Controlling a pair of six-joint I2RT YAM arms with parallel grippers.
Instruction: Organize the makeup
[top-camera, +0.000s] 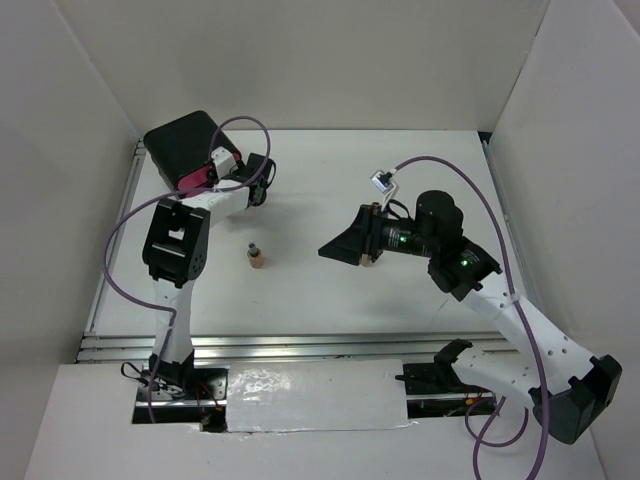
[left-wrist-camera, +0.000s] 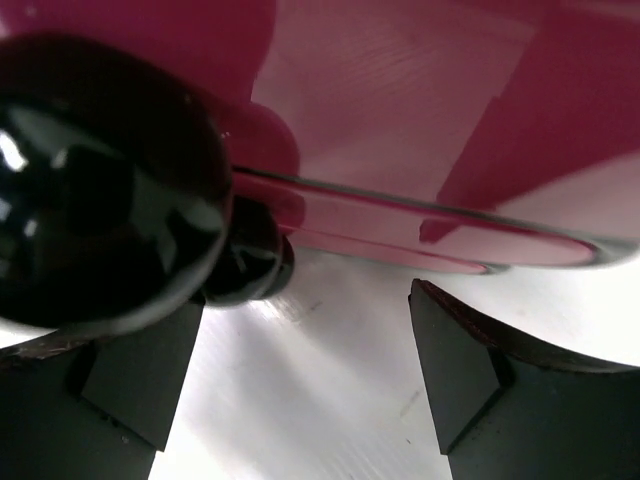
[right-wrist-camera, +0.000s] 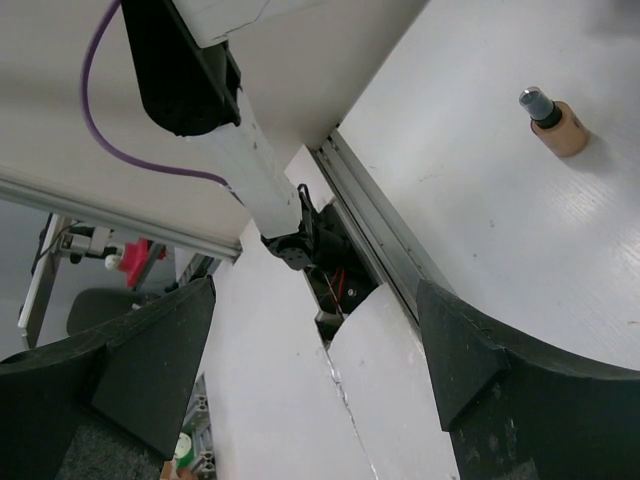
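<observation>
One tan bottle (top-camera: 256, 258) with a dark cap stands upright on the white table; it also shows at the upper right of the right wrist view (right-wrist-camera: 556, 124). My right gripper (top-camera: 335, 248) is open and empty above the table, to the right of the bottle and apart from it; its fingers (right-wrist-camera: 470, 360) frame the table's near edge. My left gripper (top-camera: 212, 170) is open at the pink drawer front (left-wrist-camera: 400, 90) of the black box (top-camera: 180, 140). The drawer's round black knob (left-wrist-camera: 100, 190) sits by the left one of the fingers (left-wrist-camera: 130, 380), not clamped. The compacts and the packets are out of view; a second tan bottle shows partly behind my right gripper.
White walls enclose the table on the left, back and right. A metal rail (top-camera: 300, 345) runs along the near edge. The left arm's base (right-wrist-camera: 300, 235) and a purple cable (right-wrist-camera: 100, 110) show in the right wrist view.
</observation>
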